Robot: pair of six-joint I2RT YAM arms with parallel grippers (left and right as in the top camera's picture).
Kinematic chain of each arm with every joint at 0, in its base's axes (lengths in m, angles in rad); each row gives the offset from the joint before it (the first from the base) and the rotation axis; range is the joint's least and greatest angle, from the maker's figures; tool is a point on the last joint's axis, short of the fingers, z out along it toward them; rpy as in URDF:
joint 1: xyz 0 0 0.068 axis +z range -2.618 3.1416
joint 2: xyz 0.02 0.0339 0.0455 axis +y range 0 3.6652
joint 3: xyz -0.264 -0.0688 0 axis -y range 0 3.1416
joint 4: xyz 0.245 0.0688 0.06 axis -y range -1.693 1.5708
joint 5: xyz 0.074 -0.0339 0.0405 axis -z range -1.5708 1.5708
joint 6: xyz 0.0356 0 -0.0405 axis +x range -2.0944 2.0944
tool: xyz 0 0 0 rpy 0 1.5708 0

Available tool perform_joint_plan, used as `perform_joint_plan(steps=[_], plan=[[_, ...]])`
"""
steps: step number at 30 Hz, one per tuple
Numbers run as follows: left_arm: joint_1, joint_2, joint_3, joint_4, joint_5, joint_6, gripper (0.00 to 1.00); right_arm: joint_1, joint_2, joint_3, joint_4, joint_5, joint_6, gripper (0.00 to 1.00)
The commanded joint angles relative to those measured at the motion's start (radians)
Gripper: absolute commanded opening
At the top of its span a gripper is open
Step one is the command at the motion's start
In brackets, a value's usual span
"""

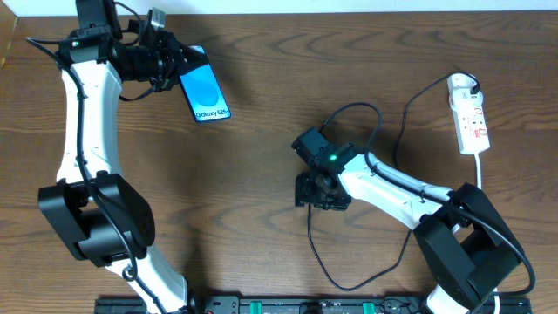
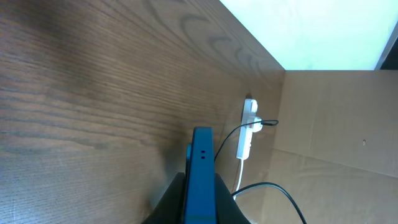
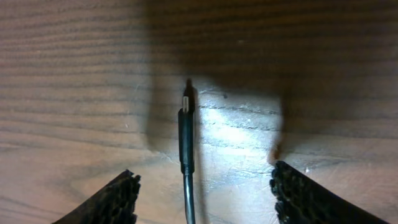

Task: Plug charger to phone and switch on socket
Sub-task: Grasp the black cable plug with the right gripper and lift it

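- The charger's plug tip (image 3: 186, 127) lies flat on the bench (image 1: 261, 262), a short straight black connector with its thin cable trailing back toward the right wrist camera.
- The right gripper (image 1: 321, 194) hangs directly over that tip, jaws open. One ridged black finger (image 3: 115, 199) stands on each side of the cable, and neither touches it.
- From the overhead view, the cable runs from under the gripper in a wide loop along the near edge of the bench. It then climbs past the right arm to the far right side.
- There it meets the socket (image 1: 469, 113), a white strip with red marks on its face, lying lengthwise near the bench's right edge. A black plug sits in its far end and a white cord leaves the near end. Whether its switch is on cannot be told.
- The phone (image 1: 205, 92) is well apart from all this, at the far left of the bench, its lit blue-and-white screen facing up and reading "Galaxy".
- The left gripper (image 1: 179, 68) has its jaws closed on the phone's far end. The left wrist view shows the handset edge-on between the fingers, pointing to the left of the distant socket.
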State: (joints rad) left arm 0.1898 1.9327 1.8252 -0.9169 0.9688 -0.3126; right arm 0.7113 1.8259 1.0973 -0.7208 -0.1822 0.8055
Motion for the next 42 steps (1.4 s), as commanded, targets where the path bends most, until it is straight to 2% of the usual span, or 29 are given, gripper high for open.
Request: perform_joint_plan(steps=[1, 11, 15, 38, 42], plan=[[0.005, 0.003, 0.011, -0.003, 0.021, 0.013, 0.07, 0.02, 0.018, 0.003, -0.001, 0.046, 0.002, 0.63], [0.005, 0.003, 0.011, -0.003, 0.021, 0.013, 0.07, 0.047, 0.026, 0.003, -0.018, 0.102, 0.029, 0.52], [0.005, 0.003, 0.011, -0.003, 0.021, 0.013, 0.07, 0.049, 0.045, 0.003, -0.02, 0.105, 0.048, 0.44], [0.005, 0.003, 0.011, -0.002, 0.021, 0.014, 0.08, 0.047, 0.075, 0.023, -0.006, 0.131, 0.066, 0.41], [0.005, 0.003, 0.011, -0.002, 0.021, 0.014, 0.07, 0.047, 0.075, 0.023, -0.004, 0.132, 0.066, 0.33]])
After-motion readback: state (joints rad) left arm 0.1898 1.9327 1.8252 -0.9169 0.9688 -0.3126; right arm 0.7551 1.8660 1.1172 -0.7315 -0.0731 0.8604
